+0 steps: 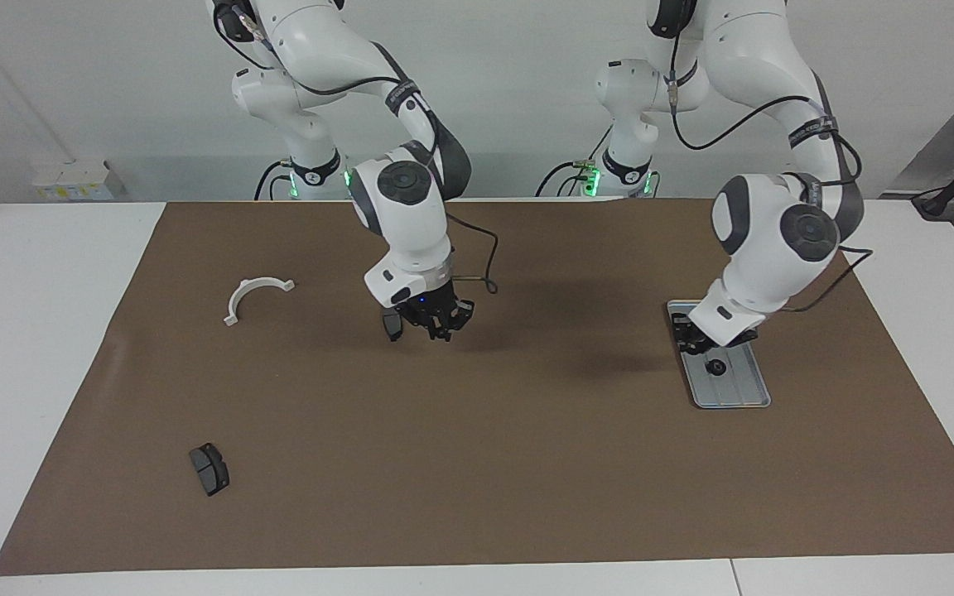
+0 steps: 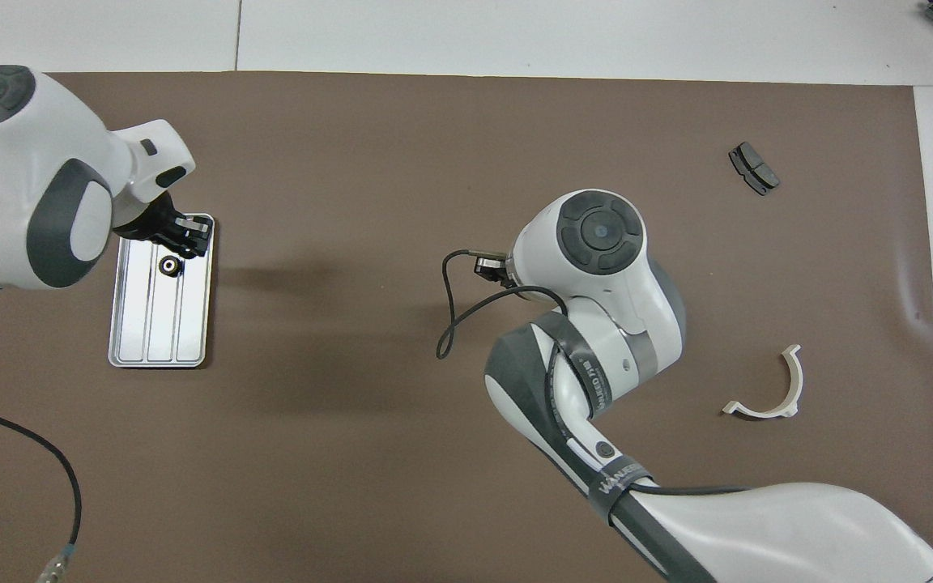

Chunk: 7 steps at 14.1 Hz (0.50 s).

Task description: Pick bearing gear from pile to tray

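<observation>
- The tray [image 1: 738, 387] is a flat rectangle of silver-grey metal with rounded corners, a low rim and faint lengthwise ridges; it lies on the brown mat [image 1: 527, 463] toward the left arm's end of the table.
- One small black round bearing gear [image 1: 717, 367] (ring-shaped, with a pale centre in the overhead view [image 2: 168, 265]) already sits in the tray, in the half farther from the robots.
- The left gripper [image 1: 696, 343] hangs low over the tray's end farthest from the robots, just beside that gear. Its dark fingers are partly closed; I cannot tell whether anything is between them.
- The right gripper [image 1: 440, 321] hovers over the middle of the mat, its black fingertips partly closed; I cannot tell whether anything is held.
- A dark grey brake pad [image 1: 392, 324], flat and oblong, shows on the mat at the edge of the right gripper (partly hidden by it in the facing view).
- A white half-ring bracket [image 1: 255, 296], smooth plastic with small flat feet at both ends, lies toward the right arm's end of the table, well apart from the tray.
- A second dark grey brake pad [image 1: 209, 468], with a groove across its matte face, lies farther from the robots than the bracket, near the mat's corner.
- The mat is matte, paper-like, and covers most of the white table [image 1: 38, 348].
</observation>
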Motion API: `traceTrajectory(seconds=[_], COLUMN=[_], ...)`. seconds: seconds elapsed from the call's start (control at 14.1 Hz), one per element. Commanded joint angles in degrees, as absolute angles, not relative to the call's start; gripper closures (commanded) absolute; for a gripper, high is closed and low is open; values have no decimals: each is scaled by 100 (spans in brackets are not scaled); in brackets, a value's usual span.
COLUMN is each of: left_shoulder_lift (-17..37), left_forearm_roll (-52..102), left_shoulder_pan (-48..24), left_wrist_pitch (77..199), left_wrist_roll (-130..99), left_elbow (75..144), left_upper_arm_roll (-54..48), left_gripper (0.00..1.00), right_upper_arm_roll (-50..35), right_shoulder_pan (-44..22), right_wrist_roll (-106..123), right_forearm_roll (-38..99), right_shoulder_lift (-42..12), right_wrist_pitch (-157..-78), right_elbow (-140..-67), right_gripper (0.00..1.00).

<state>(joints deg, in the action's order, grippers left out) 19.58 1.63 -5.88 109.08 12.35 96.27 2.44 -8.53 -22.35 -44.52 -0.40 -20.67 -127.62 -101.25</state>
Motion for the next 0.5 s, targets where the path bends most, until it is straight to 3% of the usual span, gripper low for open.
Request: traceTrajectory(seconds=[0.0,0.21,0.36,0.43], left_shoulder_lift=[2038,2223,2241,2250], left_forearm_roll=[255,237,237,229], left_shoulder_pan=[-90,167,167,167], left_wrist_pitch=[10872,10977,11039,11022], left_wrist_roll=[2238,2680,2698,2698], left_elbow=[9721,9694,9694,9677], left_upper_arm_roll=[176,176,176,176], left_gripper=[91,88,73,61], right_upper_arm_roll=[-835,-852,-853,-853], right_shoulder_pan=[-2653,-2848,-2865,-2909], right_wrist_roll=[-5130,-5668,-5687,-5687], right_forearm_roll=[-131,-579,-580,-580], right_shoulder_lift=[-2477,-2812,-3013,-3058], right_wrist_pitch=[-12919,-13122,-13227,-13315], right_elbow=[-9862,-9625,-9589,-9589], right_gripper=[100,100,95,92])
